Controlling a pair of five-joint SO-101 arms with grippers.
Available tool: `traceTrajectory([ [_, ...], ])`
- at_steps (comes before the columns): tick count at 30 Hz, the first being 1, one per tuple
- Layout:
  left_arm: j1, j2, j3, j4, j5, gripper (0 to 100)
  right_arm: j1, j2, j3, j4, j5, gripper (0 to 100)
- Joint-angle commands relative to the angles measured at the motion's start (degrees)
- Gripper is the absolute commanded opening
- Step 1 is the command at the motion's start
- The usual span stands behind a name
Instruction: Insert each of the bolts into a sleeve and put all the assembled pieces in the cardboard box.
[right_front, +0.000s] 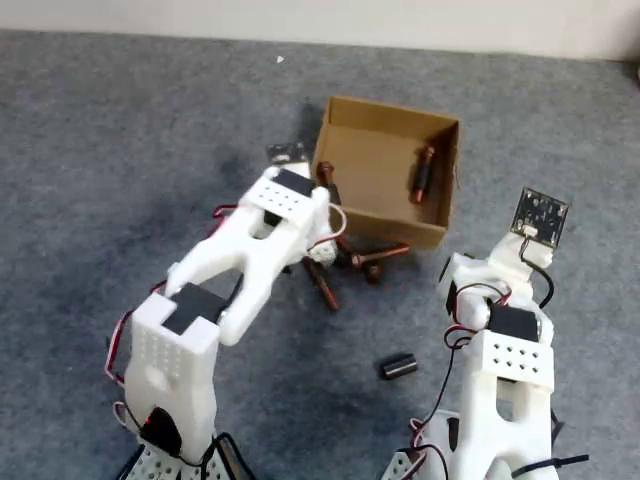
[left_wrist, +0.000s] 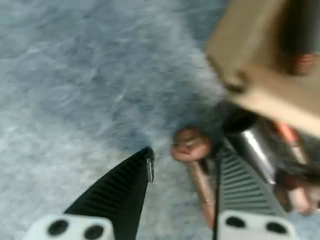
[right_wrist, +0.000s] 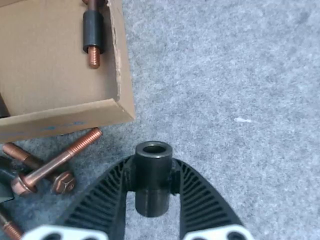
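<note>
The cardboard box (right_front: 385, 205) stands at the back of the carpet with two assembled bolts and sleeves (right_front: 423, 172) inside. Several copper bolts (right_front: 378, 256) lie just in front of it. My left gripper (left_wrist: 185, 152) is open at the box's near left corner, with a bolt (left_wrist: 192, 150) between its fingers, close to one finger (left_wrist: 240, 180). My right gripper (right_wrist: 153, 170) is shut on an upright black sleeve (right_wrist: 152, 182), a short way off the box's front corner (right_wrist: 120, 107). Another black sleeve (right_front: 399, 366) lies on the carpet between the arms.
Grey carpet covers the whole table. Two loose bolts (right_wrist: 57, 160) lie between the right gripper and the box wall (right_wrist: 65, 117). The left arm (right_front: 240, 260) stretches over the middle ground; the right arm (right_front: 505, 350) stands at the near right.
</note>
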Motion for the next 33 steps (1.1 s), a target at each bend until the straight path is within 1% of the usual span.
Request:
traceTrajectory([
  [1, 0.75, 0.66, -3.91, -1.41, 0.62, 15, 0.57, -1.45, -0.75, -1.89, 0.97, 0.7],
  [8, 0.75, 0.75, -3.82, -1.49, 0.62, 0, 0.57, -1.54, -0.75, -1.89, 1.05, 0.7],
  [19, 0.75, 0.22, -3.82, -0.97, 0.35, 1, 0.57, -1.54, -0.66, -1.89, 1.05, 0.7],
  [23, 0.75, -0.57, -5.23, 3.78, 0.18, 1, 0.57, -1.71, -0.57, -1.89, 1.14, 0.7],
  [28, 0.31, -6.64, -4.7, 6.86, -3.96, 0, 0.31, -1.89, -0.48, -1.45, 1.14, 0.6],
  [33, 0.31, -14.64, 2.68, 3.08, -4.31, 0, 0.22, -3.12, -0.92, 1.45, 1.23, 0.6],
])
